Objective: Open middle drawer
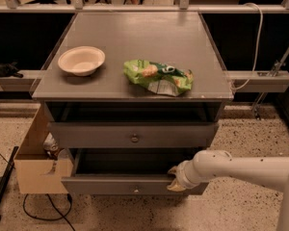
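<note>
The middle drawer (111,185) is the lower grey front with a small round knob (136,189). It stands pulled out, and its dark grey tray (130,161) shows behind the front. My gripper (174,180) is at the top edge of this drawer's front, right of the knob, on the end of my white arm (241,167), which comes in from the right. The upper grey drawer front (96,134) with its knob (134,138) sits above, further in. No third drawer shows below.
A white bowl (81,60) and a green chip bag (158,76) lie on the grey cabinet top (135,28). An open cardboard box (38,170) stands on the floor at the cabinet's left. Black cables (38,211) trail on the speckled floor.
</note>
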`<state>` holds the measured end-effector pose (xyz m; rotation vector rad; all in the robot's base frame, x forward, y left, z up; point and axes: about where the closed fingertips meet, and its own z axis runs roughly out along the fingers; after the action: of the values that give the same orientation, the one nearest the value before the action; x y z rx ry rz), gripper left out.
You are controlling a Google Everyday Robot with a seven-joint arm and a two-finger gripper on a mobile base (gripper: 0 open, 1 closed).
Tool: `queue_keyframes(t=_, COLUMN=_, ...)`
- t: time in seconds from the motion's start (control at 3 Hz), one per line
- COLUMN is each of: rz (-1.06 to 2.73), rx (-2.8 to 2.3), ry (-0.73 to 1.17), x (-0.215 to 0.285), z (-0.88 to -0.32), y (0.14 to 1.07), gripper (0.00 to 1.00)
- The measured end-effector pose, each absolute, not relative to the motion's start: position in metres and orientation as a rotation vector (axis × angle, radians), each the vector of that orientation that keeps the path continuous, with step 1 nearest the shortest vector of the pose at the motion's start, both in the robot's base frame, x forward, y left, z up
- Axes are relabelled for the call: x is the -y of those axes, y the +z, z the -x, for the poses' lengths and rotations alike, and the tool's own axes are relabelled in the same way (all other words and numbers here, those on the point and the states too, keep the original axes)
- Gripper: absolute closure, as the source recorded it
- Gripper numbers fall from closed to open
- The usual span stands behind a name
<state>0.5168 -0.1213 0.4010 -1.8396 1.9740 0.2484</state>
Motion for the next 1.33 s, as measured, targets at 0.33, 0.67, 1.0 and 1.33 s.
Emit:
queue_keyframes(t=0.33, rz=1.842, rx=-1.975, ry=0.255, x=0.124, z=-0.51, y=0.403, gripper=1.0)
queue_keyframes(t=0.67, rz=1.843, rx=-1.976, ry=0.26, x=0.124, z=-0.504, y=0.403, gripper=1.0)
queue_keyframes(t=1.0, rz=1.843, rx=-1.978, ry=0.268, x=0.126, z=-0.494, y=0.402, gripper=1.0)
queue_keyframes(t=1.33, rz=1.843, rx=-1.978, ry=0.269, x=0.126, z=-0.494, y=0.402, gripper=0.82)
